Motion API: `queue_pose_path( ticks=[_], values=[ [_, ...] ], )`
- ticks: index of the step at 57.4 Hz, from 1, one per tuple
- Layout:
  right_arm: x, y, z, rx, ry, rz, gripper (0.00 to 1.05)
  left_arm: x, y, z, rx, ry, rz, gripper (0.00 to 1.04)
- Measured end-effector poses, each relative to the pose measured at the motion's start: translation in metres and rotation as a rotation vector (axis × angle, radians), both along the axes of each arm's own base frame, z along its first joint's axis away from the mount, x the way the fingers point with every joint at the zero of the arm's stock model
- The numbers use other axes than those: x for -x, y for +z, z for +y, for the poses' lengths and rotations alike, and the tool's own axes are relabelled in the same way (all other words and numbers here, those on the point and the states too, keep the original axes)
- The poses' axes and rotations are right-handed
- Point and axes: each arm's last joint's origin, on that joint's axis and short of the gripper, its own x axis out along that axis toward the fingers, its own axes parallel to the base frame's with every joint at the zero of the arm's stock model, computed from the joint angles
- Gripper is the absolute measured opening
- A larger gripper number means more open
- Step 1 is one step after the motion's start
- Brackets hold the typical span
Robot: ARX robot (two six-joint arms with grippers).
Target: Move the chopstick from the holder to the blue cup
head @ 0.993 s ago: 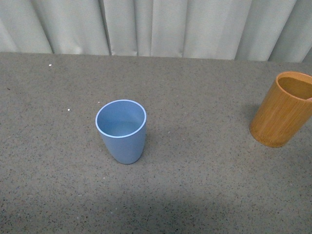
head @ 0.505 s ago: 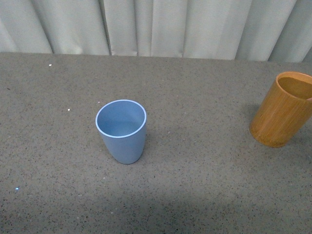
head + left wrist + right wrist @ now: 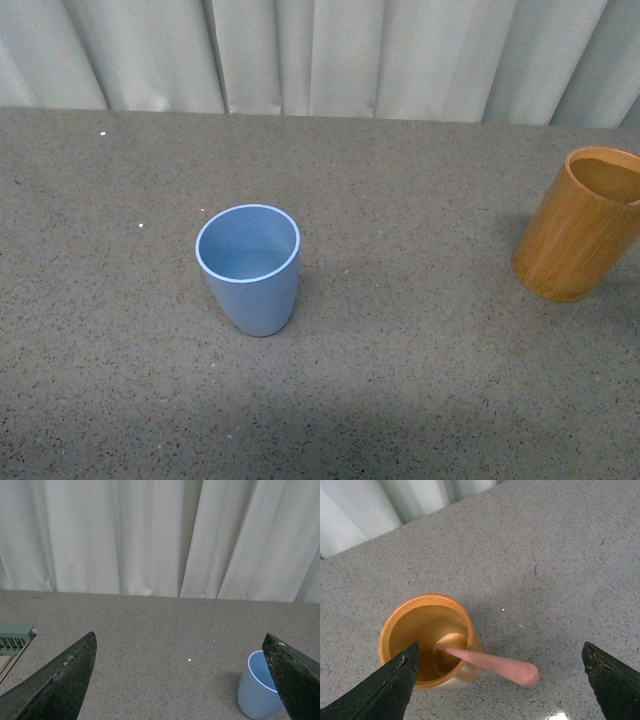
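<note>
Chopstick leans in holder, rounded end out past rim. R fingers wide, empty, above holder. L fingers wide, empty; blue cup upright on table.

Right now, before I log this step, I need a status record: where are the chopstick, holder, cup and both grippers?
chopstick: in the holder, leaning on its rim, rounded end sticking out
holder: upright on the table, right of the cup
blue cup: upright, empty
left gripper: open, holding nothing
right gripper: open, above the holder and chopstick, not touching either
transfer: not yet begun
</note>
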Motion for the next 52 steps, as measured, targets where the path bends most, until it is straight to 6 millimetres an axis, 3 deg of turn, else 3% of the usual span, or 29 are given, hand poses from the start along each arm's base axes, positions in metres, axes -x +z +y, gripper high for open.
queue_pose_path(
  ticks=[52],
  values=[
    [-0.052, -0.022, -0.009, -0.034, 0.01, -0.016, 0.95, 0.0, 0.0, 0.0, 0.0, 0.0, 0.0, 0.98]
  ],
)
